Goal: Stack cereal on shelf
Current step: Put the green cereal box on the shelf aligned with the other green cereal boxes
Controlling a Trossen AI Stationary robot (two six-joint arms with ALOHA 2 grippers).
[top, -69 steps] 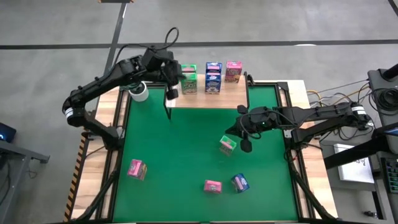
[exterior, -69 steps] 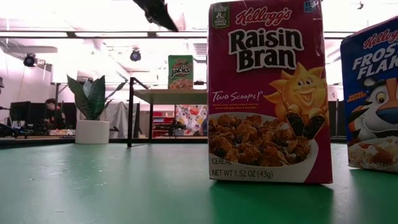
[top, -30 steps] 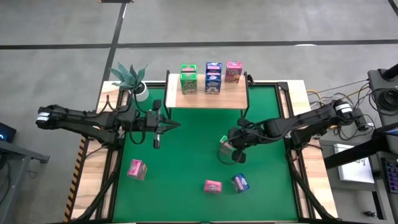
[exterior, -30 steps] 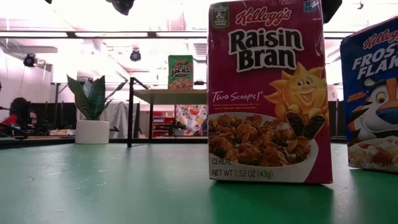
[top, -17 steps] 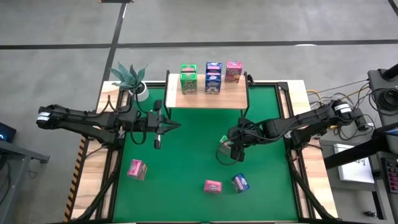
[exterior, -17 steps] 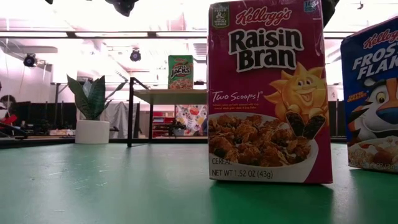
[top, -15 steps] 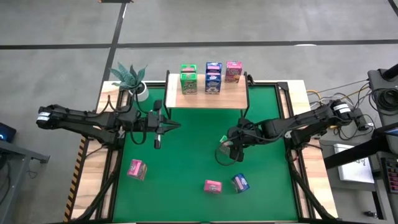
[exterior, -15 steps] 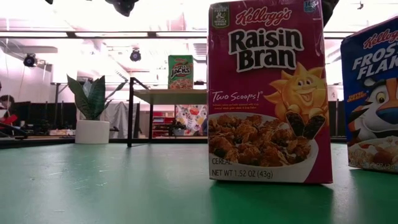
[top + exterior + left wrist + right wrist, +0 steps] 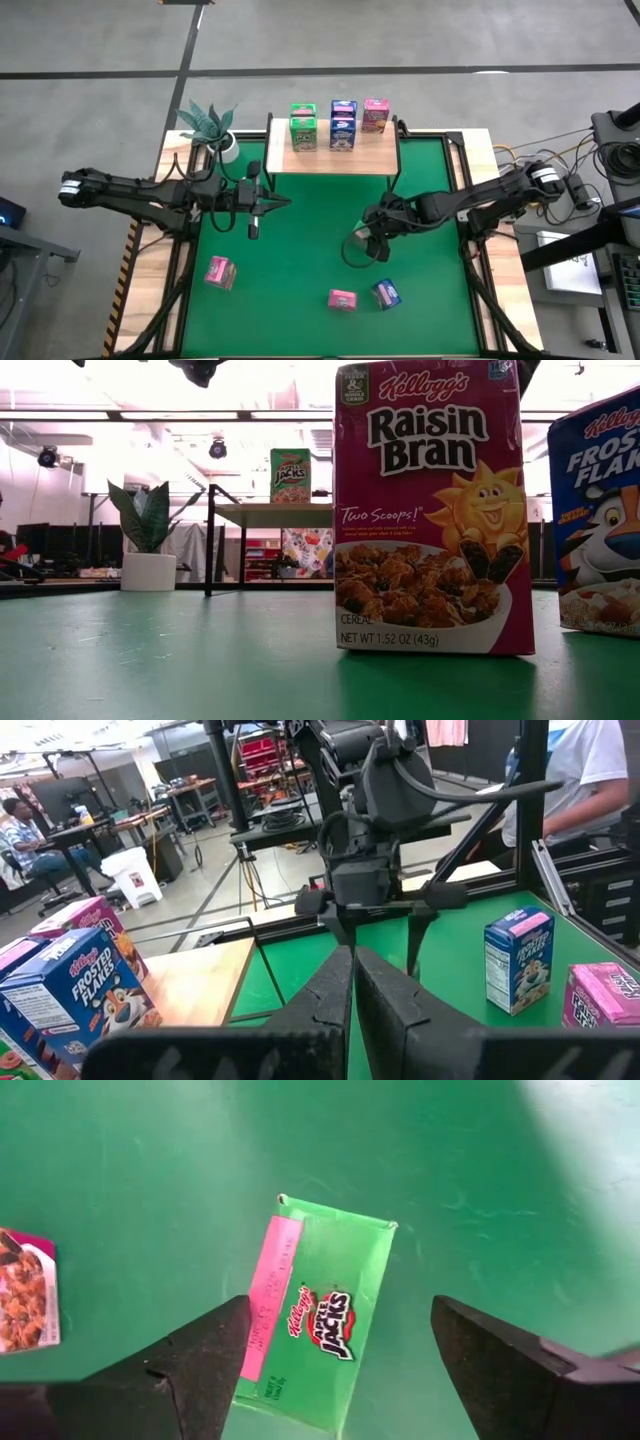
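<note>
The wood-topped shelf (image 9: 330, 160) stands at the table's far edge. On its top stand green (image 9: 303, 128), blue (image 9: 343, 125) and pink (image 9: 376, 115) cereal boxes. A green cereal box (image 9: 315, 1325) stands upright on the table. My right gripper (image 9: 340, 1310) is open above it, pointing down, with a finger on either side and apart from it; in the high view my right gripper (image 9: 365, 243) mostly hides this box. My left gripper (image 9: 275, 203) is shut and empty, in front of the shelf's left end.
On the table's near part are a pink box (image 9: 220, 271) at the left, and a pink box (image 9: 342, 299) with a blue box (image 9: 386, 293) beside it. A potted plant (image 9: 207, 125) stands left of the shelf. People show beyond the table (image 9: 590, 760).
My right gripper has moved a little toward the table's left, over the standing green box, staying open.
</note>
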